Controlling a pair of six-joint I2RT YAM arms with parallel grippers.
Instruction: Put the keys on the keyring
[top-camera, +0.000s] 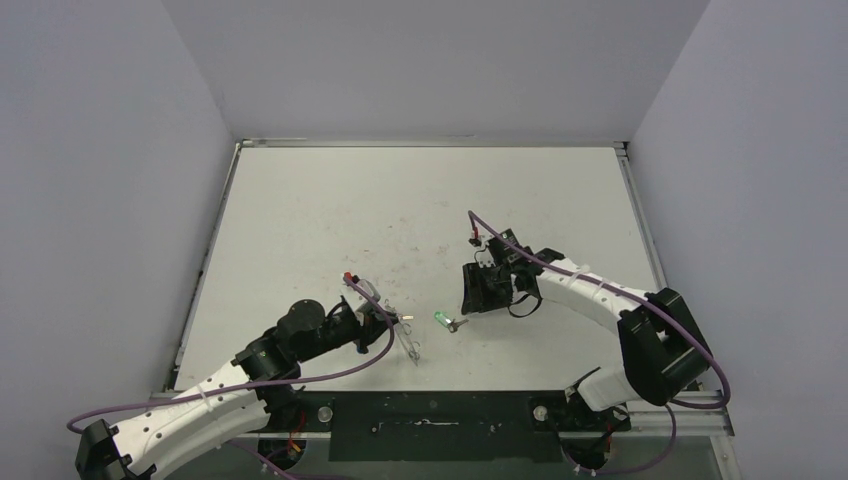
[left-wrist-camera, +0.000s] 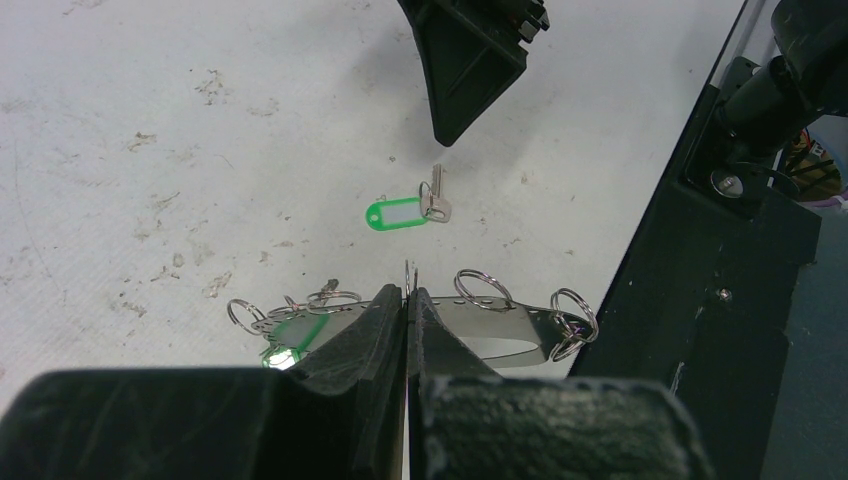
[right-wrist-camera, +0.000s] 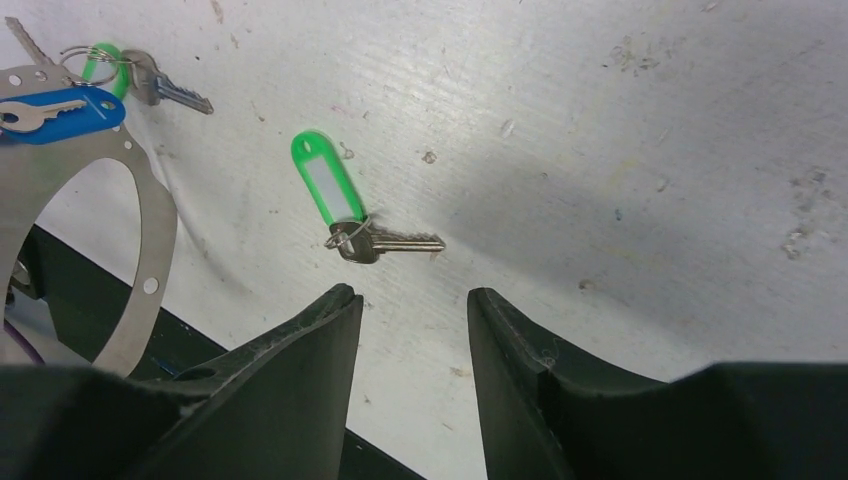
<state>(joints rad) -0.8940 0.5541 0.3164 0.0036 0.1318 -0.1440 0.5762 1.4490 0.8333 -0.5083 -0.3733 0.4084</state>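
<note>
top: left gripper (top-camera: 393, 323) pinched tight on the keyring (top-camera: 410, 342), loose green key (top-camera: 447, 320) on the table (top-camera: 400, 200) just beside | left wrist: jaws fully closed on the keyring's edge | right wrist: right gripper (right-wrist-camera: 410, 310) partly open, empty, hovering near the green key; blue key (right-wrist-camera: 55, 110) up against the keyring's rim

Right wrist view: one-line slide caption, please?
Open right gripper poised over a loose green-tagged key on the table, keyring at left.
</note>
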